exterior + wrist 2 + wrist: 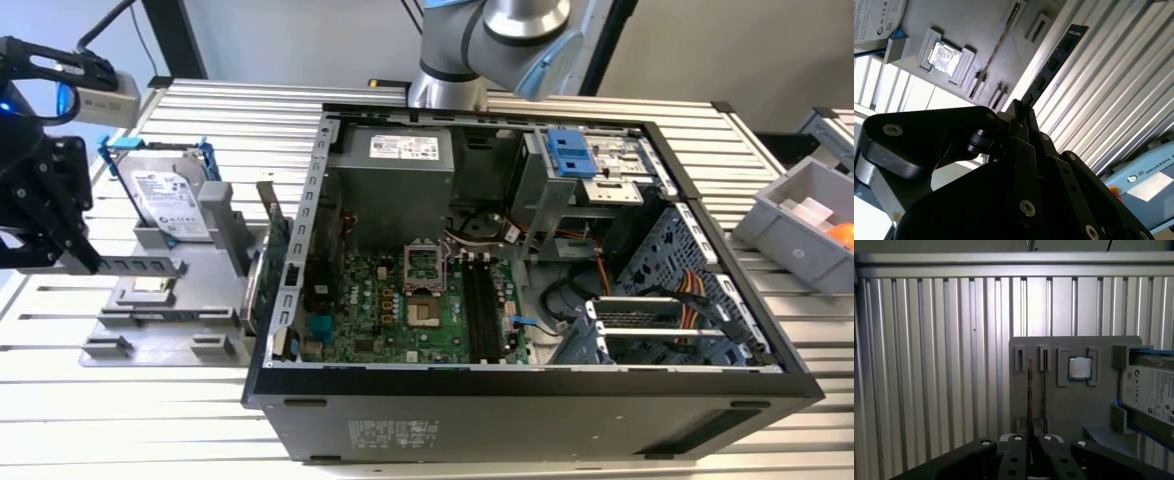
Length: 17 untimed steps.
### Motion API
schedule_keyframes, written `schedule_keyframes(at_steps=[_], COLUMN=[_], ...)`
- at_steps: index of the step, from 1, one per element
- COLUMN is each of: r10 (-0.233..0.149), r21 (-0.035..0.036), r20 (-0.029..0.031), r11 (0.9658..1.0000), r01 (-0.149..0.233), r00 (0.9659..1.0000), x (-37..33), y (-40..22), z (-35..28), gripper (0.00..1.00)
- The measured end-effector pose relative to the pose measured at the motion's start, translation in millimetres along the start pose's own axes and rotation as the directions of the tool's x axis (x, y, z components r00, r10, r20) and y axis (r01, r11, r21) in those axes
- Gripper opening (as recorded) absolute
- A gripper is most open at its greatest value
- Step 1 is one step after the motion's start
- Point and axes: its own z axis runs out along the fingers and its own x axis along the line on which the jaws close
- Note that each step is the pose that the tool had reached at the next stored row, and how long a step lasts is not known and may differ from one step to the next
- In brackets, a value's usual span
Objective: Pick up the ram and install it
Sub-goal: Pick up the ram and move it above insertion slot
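Evidently the claw (1021, 109) is clamping the middle of the ram (1054, 65), holding it over the grey parts holder (964, 20) on the desk (1114, 90). Gripped near the middle, it is asking for slow, level carrying toward the open computer case (534, 395).

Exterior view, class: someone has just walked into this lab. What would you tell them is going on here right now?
A Universal Robots arm is working at an open computer case. Its gripper is shut on the ram, a long dark stick that juts out from between the fingers. The gripper is at the grey parts tray, which also holds a hard drive, at the exterior view's left. The ram is not yet in the case.
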Motion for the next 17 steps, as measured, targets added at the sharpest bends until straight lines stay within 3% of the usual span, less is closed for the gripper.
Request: schedule_keyframes(at_steps=[17], r10=[0.001], r21=[0.0001], r20=[0.0000], r11=[1.0000], r01=[-0.001], r00=[1.0000], x=[-4.0], y=[-0.2], z=[-13.3], gripper=[0.00])
